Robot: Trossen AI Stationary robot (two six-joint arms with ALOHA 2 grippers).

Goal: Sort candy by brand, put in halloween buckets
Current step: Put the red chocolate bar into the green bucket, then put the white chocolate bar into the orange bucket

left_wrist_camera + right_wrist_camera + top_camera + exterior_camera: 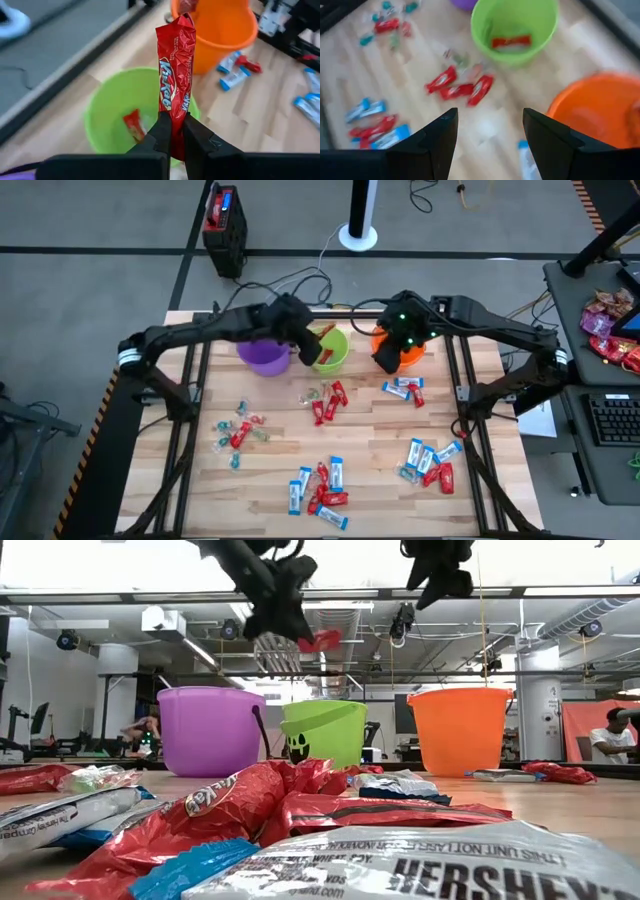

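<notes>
My left gripper (176,131) is shut on a red KitKat piece (175,65) above the lime green bucket (335,356); it also shows in the high view (312,345) and the low view (288,625). One red piece (134,125) lies inside the green bucket. My right gripper (490,134) is open and empty, up over the orange bucket (410,352). The purple bucket (262,357) stands left of the green one. Red, blue-and-white and teal candy (325,485) lies scattered on the table. My left gripper pinches one end of the red wrapper (175,125) between its two fingers. The fingers slant down from the table's left. The rest of the wrapper sticks out past the fingertips, along them, lifted clear over the green bucket's mouth (115,95).
The three buckets stand in a row at the table's far side. Candy clusters lie at the left (240,430), middle (328,400), right (428,460) and by the orange bucket (405,388). A side desk with red-pink bags (608,325) stands to the right.
</notes>
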